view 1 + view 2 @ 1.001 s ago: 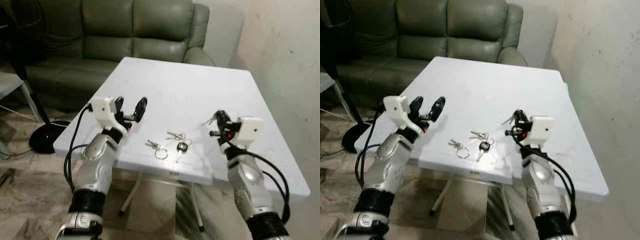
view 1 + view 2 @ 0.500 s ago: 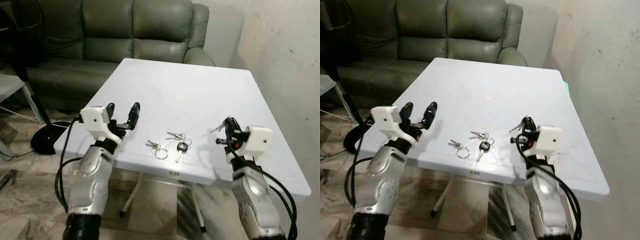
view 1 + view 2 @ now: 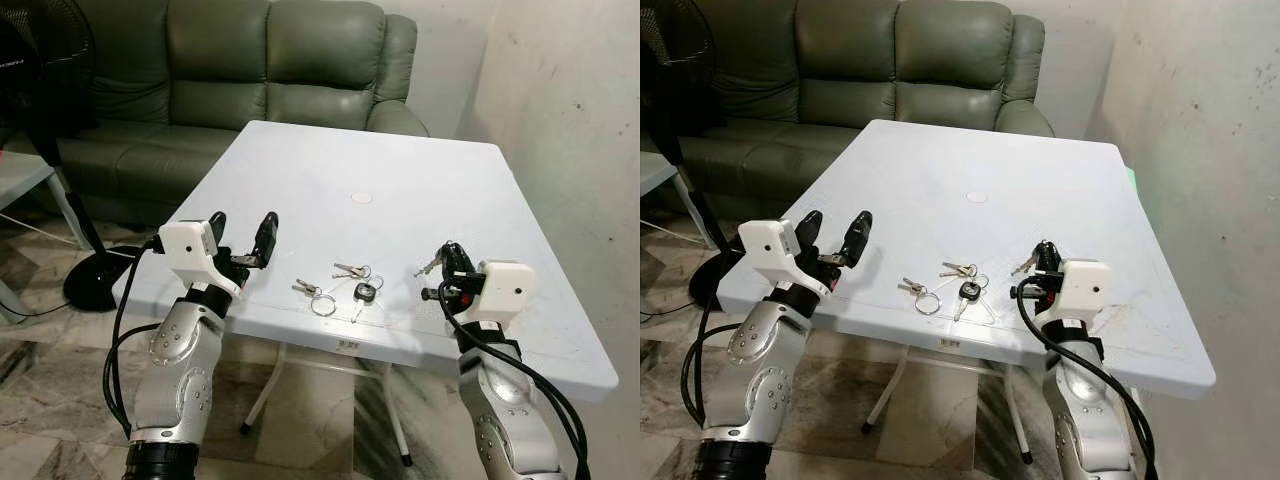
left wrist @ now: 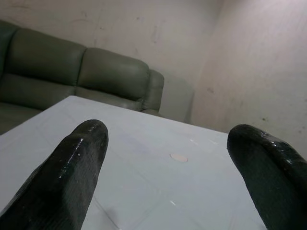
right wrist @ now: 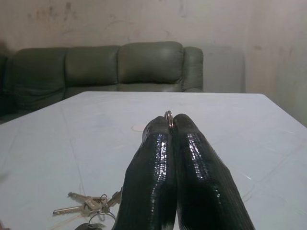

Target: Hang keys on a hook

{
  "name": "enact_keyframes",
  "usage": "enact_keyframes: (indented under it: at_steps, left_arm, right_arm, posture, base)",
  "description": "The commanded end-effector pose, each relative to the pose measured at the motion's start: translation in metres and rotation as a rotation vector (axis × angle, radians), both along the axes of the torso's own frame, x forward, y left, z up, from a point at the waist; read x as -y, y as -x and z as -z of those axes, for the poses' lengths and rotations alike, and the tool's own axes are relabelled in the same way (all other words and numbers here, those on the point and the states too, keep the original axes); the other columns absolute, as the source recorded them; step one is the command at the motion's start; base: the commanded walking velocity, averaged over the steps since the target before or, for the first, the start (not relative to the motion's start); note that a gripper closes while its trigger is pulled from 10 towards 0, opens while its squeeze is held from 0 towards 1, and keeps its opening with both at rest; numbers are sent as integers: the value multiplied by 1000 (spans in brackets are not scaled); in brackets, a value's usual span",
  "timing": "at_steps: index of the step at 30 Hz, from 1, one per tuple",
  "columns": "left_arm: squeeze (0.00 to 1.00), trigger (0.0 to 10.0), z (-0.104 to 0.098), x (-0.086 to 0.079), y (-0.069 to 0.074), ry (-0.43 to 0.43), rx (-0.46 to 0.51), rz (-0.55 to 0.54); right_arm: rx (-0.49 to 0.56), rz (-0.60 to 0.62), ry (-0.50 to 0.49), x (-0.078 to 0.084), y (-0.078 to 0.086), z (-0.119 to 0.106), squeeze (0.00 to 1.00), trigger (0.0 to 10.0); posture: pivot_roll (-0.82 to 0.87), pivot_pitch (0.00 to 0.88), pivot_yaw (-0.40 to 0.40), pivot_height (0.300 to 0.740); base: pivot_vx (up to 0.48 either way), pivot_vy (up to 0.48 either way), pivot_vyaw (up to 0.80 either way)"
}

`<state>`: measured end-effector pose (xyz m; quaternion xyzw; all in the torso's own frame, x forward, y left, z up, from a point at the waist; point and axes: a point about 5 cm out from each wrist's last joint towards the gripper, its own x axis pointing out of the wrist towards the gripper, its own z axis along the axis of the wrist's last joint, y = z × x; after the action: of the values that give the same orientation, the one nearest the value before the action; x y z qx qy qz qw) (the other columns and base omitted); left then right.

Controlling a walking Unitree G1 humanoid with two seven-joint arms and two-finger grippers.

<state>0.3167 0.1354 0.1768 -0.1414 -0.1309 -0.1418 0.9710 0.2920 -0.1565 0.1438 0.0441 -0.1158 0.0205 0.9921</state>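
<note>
Now the right gripper [image 3: 447,262] is pinching a small silver key ring [image 5: 168,115] above the white square tabletop [image 3: 400,160]. Left gripper [image 3: 243,232] is hovering, fingers spread apart. Loose metal keys [image 3: 340,285] are lying between them.

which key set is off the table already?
The key bunch pinched in the right gripper, held above the white table. The black-fob keys and the ring keys lie flat.

Keys [image 3: 345,285] lie on the table [image 3: 400,180], sofa [image 3: 240,60] behind.
</note>
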Motion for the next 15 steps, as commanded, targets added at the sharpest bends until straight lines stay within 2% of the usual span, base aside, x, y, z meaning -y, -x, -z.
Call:
enact_keyframes:
  at_steps: [1, 7, 15]
  left_arm:
    - [0, 10000, -5, -2, -3, -7, 9, -12]
    - [0, 10000, -5, -6, -5, -8, 7, -25]
    - [0, 10000, -3, -2, -6, -10, -1, -12]
  right_arm:
    - [4, -11, 15, -2, -3, -4, 0, 10000]
    - [-4, -2, 13, 0, -4, -4, 0, 10000]
    - [-26, 0, 15, 0, -5, -1, 0, 10000]
  posture:
    - [5, 0, -28, 740]
    - [5, 0, -31, 740]
    - [5, 0, -33, 740]
  base:
    - [0, 0, 0]
    - [0, 0, 0]
    - [0, 0, 0]
